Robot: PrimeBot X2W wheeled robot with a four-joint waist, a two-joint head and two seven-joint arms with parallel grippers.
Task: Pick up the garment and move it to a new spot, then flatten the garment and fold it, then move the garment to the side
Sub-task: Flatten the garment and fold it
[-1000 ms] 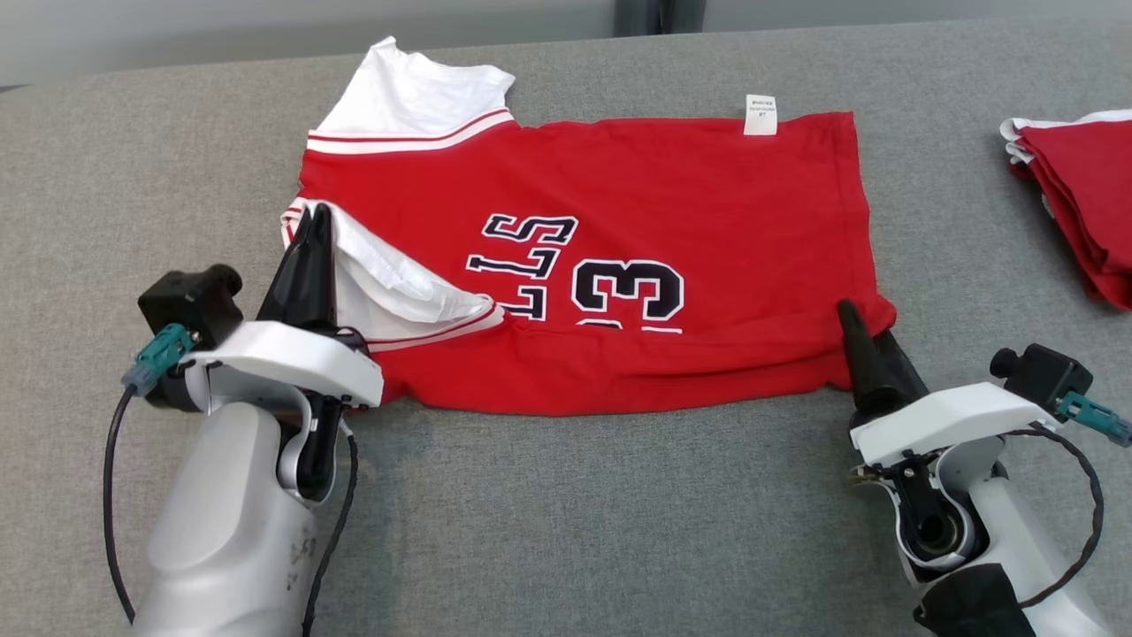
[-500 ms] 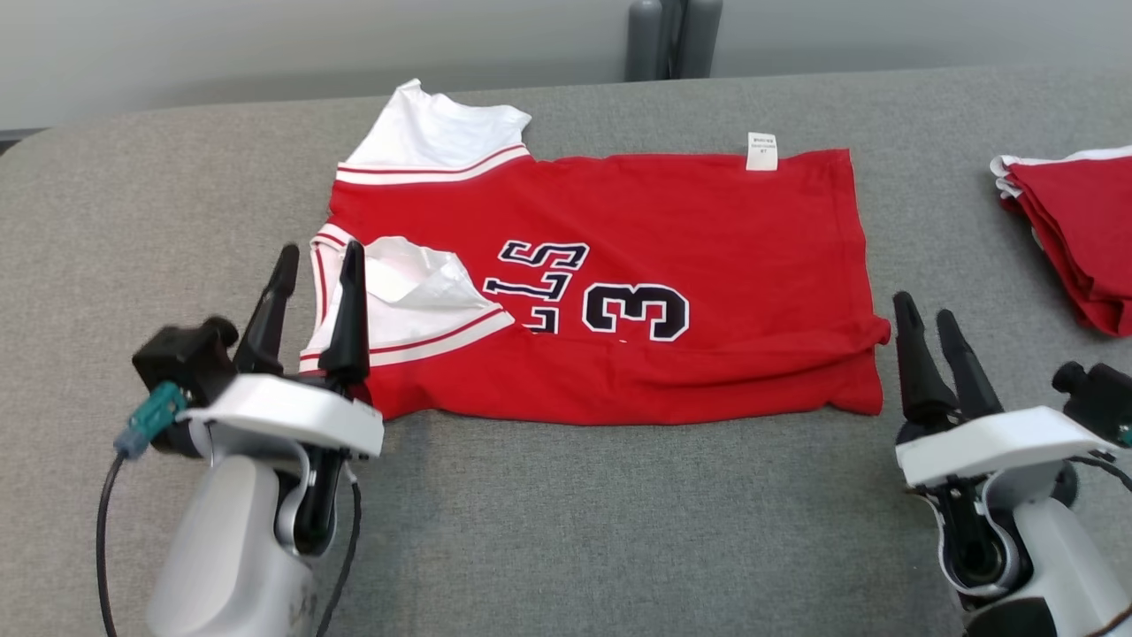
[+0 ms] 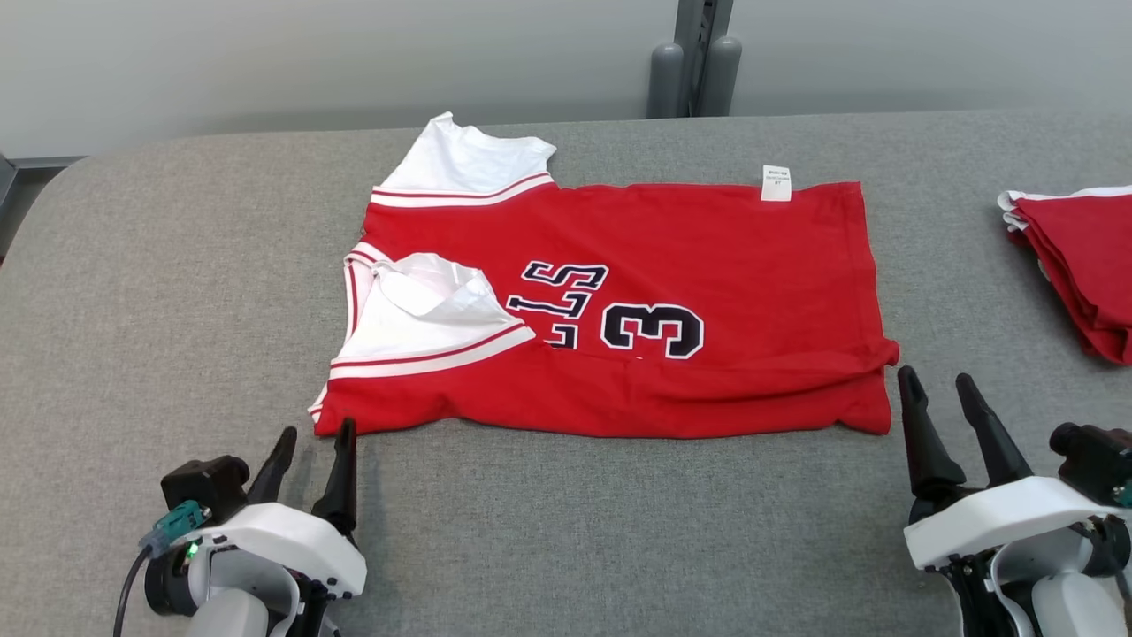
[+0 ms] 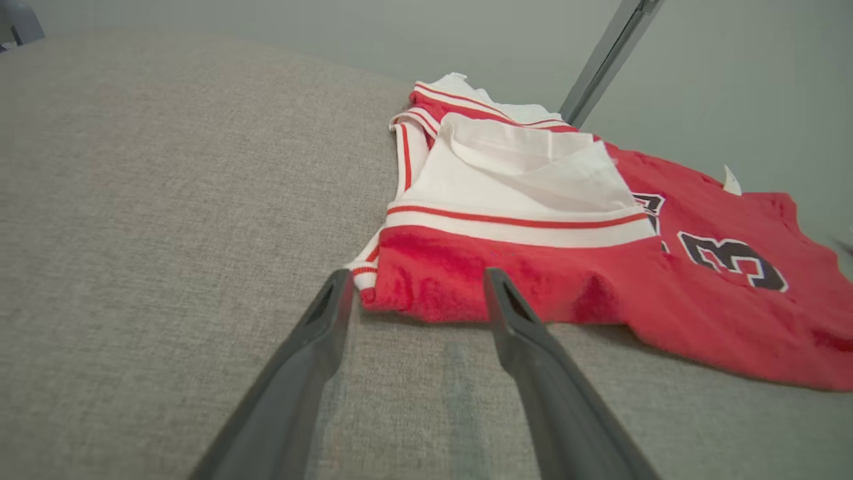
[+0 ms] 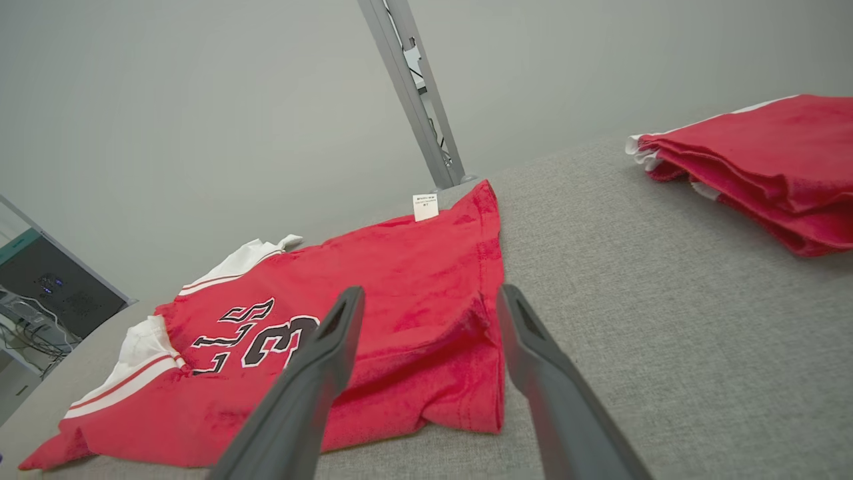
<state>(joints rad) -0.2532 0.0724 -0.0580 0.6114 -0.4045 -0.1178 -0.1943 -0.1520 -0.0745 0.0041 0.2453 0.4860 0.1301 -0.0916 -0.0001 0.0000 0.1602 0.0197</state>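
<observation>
The garment (image 3: 707, 257) is a red jersey with white striped sleeves and dark lettering, lying partly folded on the grey table, its near edge doubled over. My left gripper (image 3: 316, 435) stands open just short of the jersey's near left corner (image 4: 380, 293), with nothing between its fingers. At the near right corner (image 5: 466, 400) my right gripper (image 3: 937, 382) is open too, empty, and apart from the cloth. A white label (image 3: 776, 183) sticks out at the far edge.
A pile of folded red garments (image 3: 1079, 257) lies at the table's right edge, also in the right wrist view (image 5: 753, 167). A grey post (image 3: 694, 62) rises behind the table's (image 3: 177, 265) far edge. Bare grey cloth surface surrounds the jersey on the left and front.
Both grippers have opened, let go of the jersey's near corners and drawn back toward me. The white sleeve has settled but is still rumpled. The head camera has tilted, shifting the whole picture down.
</observation>
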